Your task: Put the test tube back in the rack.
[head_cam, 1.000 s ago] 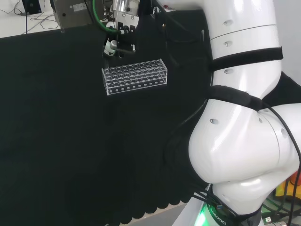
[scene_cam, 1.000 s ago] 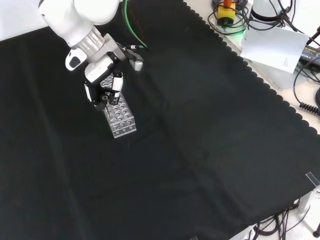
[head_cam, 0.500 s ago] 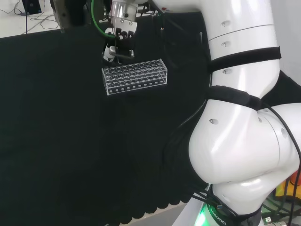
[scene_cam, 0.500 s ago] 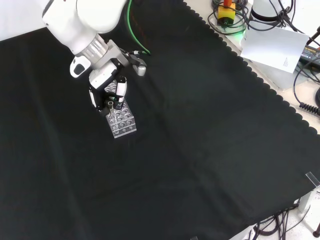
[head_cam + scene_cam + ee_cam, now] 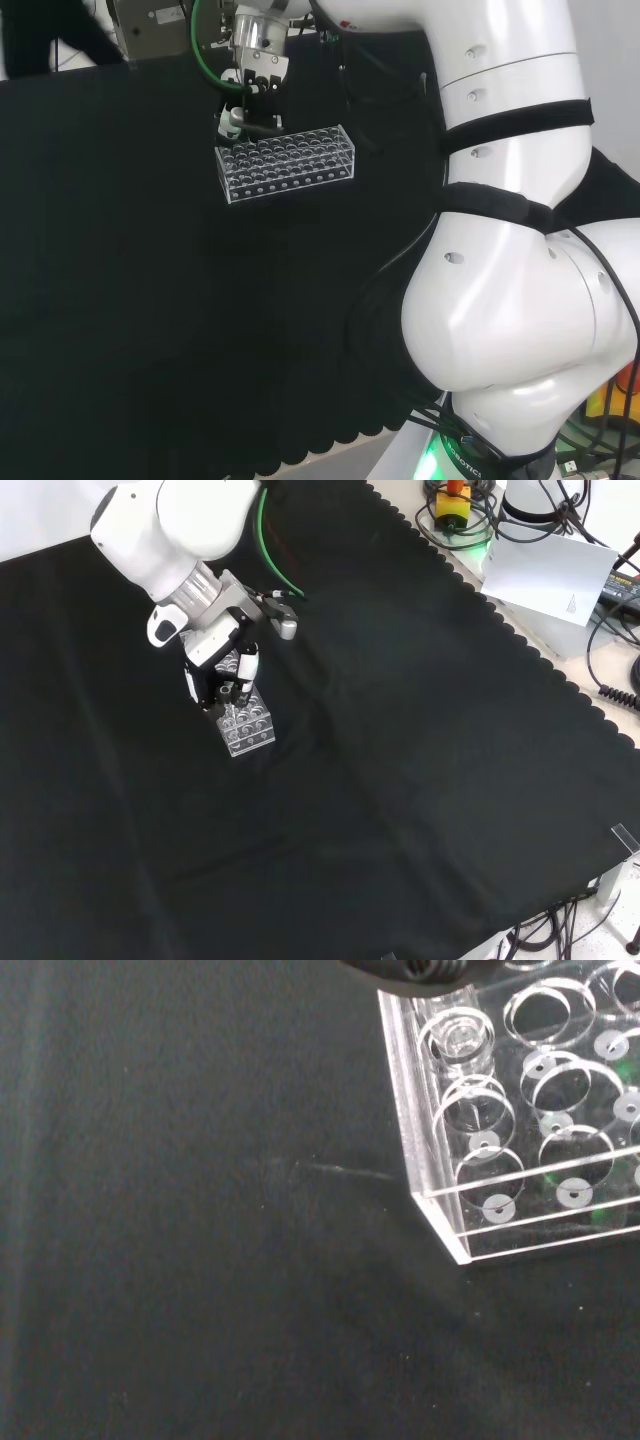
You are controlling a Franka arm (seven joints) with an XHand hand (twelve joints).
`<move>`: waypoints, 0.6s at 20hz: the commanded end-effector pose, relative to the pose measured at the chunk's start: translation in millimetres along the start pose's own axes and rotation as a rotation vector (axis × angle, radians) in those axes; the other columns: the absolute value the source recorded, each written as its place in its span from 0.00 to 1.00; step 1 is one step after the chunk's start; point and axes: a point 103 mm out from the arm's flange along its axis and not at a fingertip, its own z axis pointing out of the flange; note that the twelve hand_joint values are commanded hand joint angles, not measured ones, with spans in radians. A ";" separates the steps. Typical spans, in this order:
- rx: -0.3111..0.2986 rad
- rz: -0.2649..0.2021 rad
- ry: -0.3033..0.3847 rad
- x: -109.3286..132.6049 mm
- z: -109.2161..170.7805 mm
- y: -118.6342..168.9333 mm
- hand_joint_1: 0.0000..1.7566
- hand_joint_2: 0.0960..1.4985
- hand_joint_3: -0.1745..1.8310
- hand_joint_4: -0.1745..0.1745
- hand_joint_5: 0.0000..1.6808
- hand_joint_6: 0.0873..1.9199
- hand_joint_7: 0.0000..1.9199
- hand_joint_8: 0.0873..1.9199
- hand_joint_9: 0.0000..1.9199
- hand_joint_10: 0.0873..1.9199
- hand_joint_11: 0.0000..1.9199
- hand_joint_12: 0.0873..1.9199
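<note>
While hand (image 5: 222, 670) is hovering at rack (image 5: 287, 162) end, fingers curling round tube (image 5: 462, 1042), tube is standing in corner-row hole. Judging: thin clear glass, light, slippery, fragile; best pinched near top, kept upright. Rack sitting on worktop (image 5: 400, 760).

light was even and fairly bright; the black cloth (image 5: 400, 780) swallowed shadows; soft glare sat on the white arm link (image 5: 500, 340); the rack (image 5: 520, 1110) edges glinted.
</note>
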 end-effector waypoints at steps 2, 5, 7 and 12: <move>0.088 -0.025 0.058 0.8 -0.1 1.7 0.78 0.66 0.07 0.00 0.70 0.20 0.64 0.42 0.66 0.30 0.64 0.51; 0.103 -0.039 0.071 0.5 -2.3 2.1 0.72 0.64 0.01 0.03 0.59 0.25 0.54 0.41 0.60 0.32 0.47 0.65; 0.102 -0.042 0.071 1.4 -3.5 1.8 0.70 0.63 0.00 0.08 0.52 0.30 0.46 0.45 0.54 0.36 0.41 0.69; 0.091 -0.052 0.080 1.9 -7.7 -0.2 0.68 0.62 0.00 0.21 0.46 0.33 0.35 0.46 0.47 0.39 0.35 0.71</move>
